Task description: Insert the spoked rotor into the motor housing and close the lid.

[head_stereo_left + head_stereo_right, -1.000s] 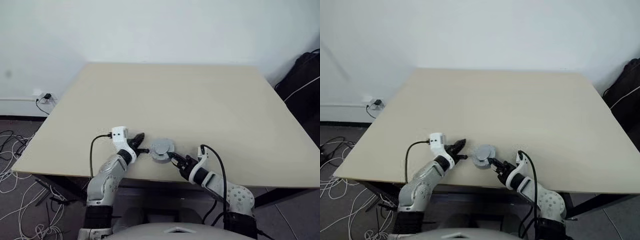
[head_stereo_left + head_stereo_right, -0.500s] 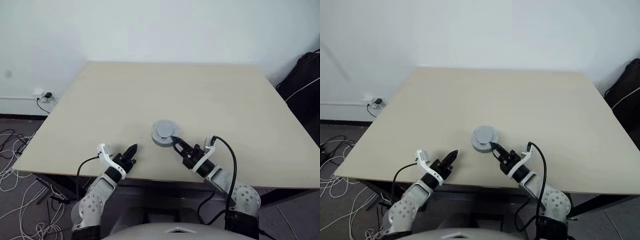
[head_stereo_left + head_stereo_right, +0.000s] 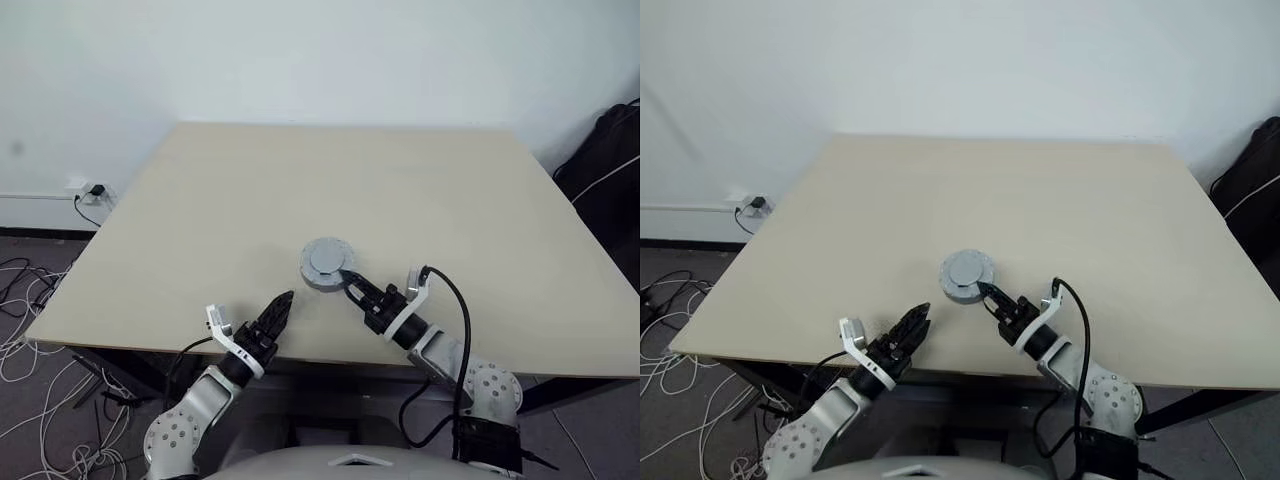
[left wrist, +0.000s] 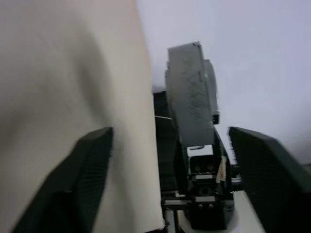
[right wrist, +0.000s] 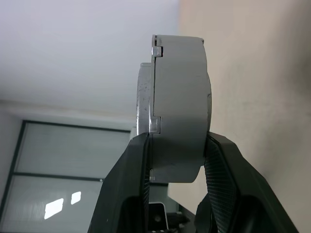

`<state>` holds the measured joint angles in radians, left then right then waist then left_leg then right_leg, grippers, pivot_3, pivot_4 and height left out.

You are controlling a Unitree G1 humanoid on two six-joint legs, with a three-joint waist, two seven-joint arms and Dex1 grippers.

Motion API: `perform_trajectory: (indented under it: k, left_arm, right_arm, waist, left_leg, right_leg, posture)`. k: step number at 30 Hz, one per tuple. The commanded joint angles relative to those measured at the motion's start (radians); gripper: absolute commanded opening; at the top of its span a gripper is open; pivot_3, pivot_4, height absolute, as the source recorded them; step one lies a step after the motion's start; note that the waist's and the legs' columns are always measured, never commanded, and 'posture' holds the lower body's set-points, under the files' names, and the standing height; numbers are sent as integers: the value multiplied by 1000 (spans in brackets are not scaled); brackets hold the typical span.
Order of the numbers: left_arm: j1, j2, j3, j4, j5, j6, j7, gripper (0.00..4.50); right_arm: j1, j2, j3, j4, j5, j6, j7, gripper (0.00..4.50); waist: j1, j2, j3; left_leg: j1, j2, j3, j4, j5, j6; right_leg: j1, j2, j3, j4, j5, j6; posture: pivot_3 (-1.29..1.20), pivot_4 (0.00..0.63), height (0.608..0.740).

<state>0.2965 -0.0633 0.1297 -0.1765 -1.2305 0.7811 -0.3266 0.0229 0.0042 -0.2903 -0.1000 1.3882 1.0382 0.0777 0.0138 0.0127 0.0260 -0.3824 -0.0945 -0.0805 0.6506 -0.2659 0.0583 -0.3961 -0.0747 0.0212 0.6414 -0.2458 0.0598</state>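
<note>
since a second ago i see my left hand [image 3: 281,306] has let go and pulled away from the round grey metal motor housing [image 3: 326,265], back toward the near table edge; half a second back its black fingers were still pinched together, and now they stand spread wide with nothing between them. the housing has been lifted from where it sat between both hands and sits higher in the head view, with my right hand [image 3: 350,284] carrying it.

the right hand's two black ribbed fingers are part closed and clamp the housing by its rim from about five o'clock. in the right wrist view the housing [image 5: 177,107] is a thick matte grey drum seen edge-on, with the thinner flat silver-grey lid [image 5: 145,94] seated on one face and a stepped notch along the seam. the lid is already on; i cannot see the spoked rotor.

the left hand hovers at roughly seven o'clock from the housing, near but apart. in its wrist view the housing shows edge-on as a speckled grey slab ahead of the open fingers.

the table [image 3: 300,190] is a smooth, pale beige, matte board. i can read no labels or writing on the parts.
</note>
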Motion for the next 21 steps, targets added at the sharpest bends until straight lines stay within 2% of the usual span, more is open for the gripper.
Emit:
perform_trajectory:
  k: [1, 9, 21]
  left_arm:
    - [-3, -81, -25, -21, -33, -24, -6, 4490]
    - [-3, -87, -54, 17, -106, -27, 6, 4490]
    - [-13, -79, -83, 39, -124, -53, 4, 4490]
  right_arm:
    - [-26, -11, 25, -51, 66, 18, 4, 1238]
    - [-11, -59, 67, -63, 115, 63, -20, 1238]
    - [18, -170, 139, -81, 252, 130, -34, 1238]
  waist:
    - [0, 0, 0]
    - [0, 0, 0]
    - [2, -1, 0]
  left_leg:
    - [0, 0, 0, 0, 0, 0]
    - [0, 0, 0, 0, 0, 0]
    - [0, 0, 0, 1, 1, 3]
  right_leg:
    - [0, 0, 0, 0, 0, 0]
    - [0, 0, 0, 0, -1, -1]
    - [1, 0, 0, -1, -2, -3]
  posture:
    - [0, 0, 740]
    - [0, 0, 740]
    - [0, 0, 740]
